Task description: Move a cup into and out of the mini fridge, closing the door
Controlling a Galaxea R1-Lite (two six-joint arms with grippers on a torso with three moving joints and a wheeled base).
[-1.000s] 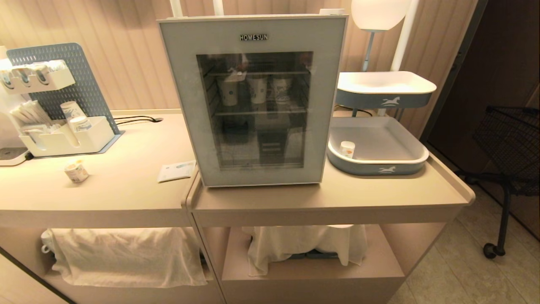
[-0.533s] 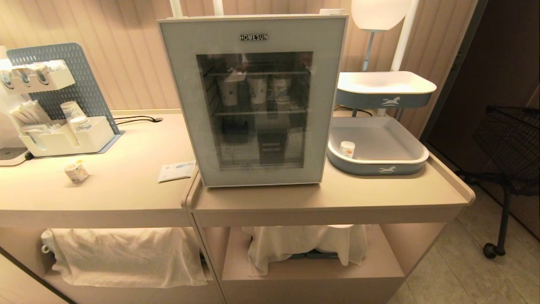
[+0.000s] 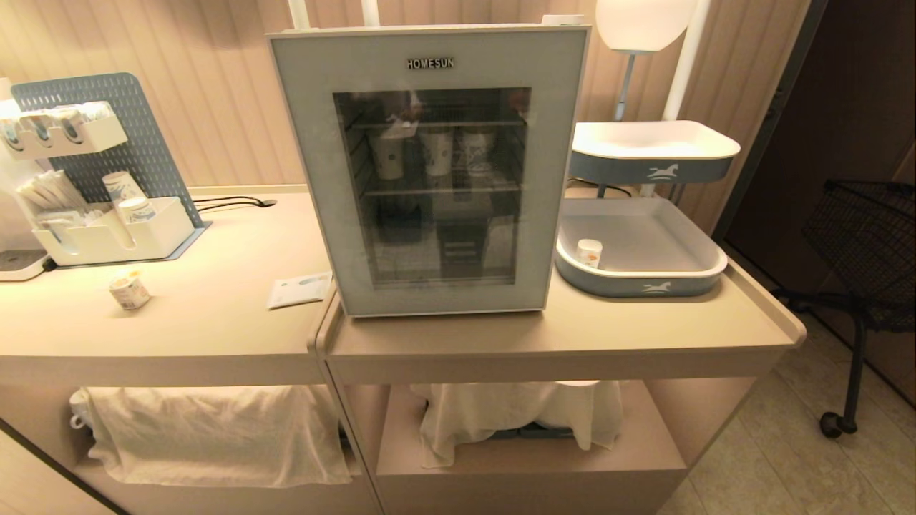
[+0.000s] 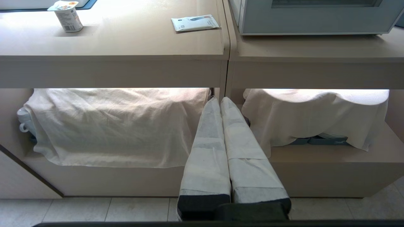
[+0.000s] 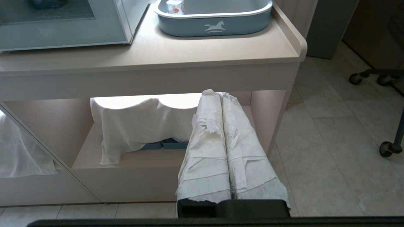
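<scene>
Nothing moved since earlier | door (image 3: 429,172) closed | cup (image 3: 129,291) at fridge's 9 o'clock, reachable | left gripper (image 4: 220,101), right gripper (image 5: 217,94) clenched, empty, parked low

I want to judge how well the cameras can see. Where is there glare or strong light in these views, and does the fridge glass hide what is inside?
Head view: warm, dim light; the door glass is dark, yet paper cups on the upper shelf show through. Left wrist view: the counter top is washed out around the cup. Right wrist view: bright glare above the draped cloth.

The cup (image 3: 129,291) stands upright left of the mini fridge (image 3: 429,172), door (image 3: 436,300) shut.
</scene>
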